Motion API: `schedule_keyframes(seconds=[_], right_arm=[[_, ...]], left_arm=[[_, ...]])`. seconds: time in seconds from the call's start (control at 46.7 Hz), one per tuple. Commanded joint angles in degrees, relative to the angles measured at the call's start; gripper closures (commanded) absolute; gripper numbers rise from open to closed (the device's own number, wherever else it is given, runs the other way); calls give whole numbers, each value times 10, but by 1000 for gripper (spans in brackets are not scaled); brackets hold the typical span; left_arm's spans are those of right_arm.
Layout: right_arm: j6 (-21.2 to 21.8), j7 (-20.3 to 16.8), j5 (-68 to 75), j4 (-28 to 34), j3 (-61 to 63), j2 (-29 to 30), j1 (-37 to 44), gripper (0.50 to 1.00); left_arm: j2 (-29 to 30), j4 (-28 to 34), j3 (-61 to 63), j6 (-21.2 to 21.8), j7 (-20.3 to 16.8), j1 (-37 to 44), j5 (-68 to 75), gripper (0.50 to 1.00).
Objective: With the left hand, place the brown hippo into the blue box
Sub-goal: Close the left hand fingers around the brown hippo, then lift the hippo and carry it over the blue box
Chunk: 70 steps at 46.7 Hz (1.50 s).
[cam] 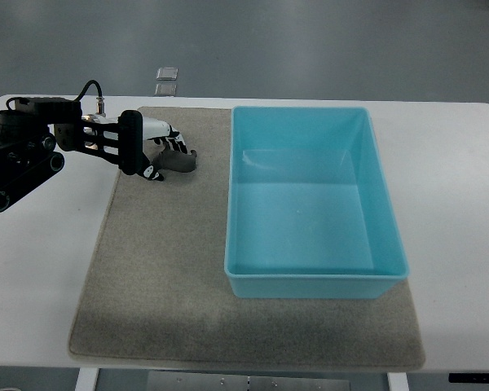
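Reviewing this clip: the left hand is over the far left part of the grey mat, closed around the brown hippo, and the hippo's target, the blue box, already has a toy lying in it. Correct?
Not quite. The top view shows the blue box holding nothing. The rest stands: the left hand is over the far left part of the grey mat, fingers around the brown hippo.

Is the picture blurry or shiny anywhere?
Top view: mostly sharp and evenly lit; the blue box floor shows soft pale glare, the mat only faint shadow by the box, and the left hand is dark, hiding a little of the hippo.
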Motion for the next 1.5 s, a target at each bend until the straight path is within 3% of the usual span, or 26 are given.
schedule_keyframes(seconds=[0.0, 0.364, 0.514, 0.599, 1.477], right_arm=[[0, 0, 0, 0, 0, 0, 0, 564], [0, 0, 0, 0, 0, 0, 0, 564], [0, 0, 0, 0, 0, 0, 0, 564], [0, 0, 0, 0, 1, 0, 0, 564], [0, 0, 0, 0, 0, 0, 0, 564]], left_arm=[[-1, 0, 0, 0, 0, 0, 0, 787], [-2, 0, -1, 1, 0, -4, 0, 804], [-1, 0, -1, 1, 0, -4, 0, 898], [-1, 0, -1, 0, -1, -4, 2, 1000], [20, -11, -21, 0, -2, -30, 5, 1000]])
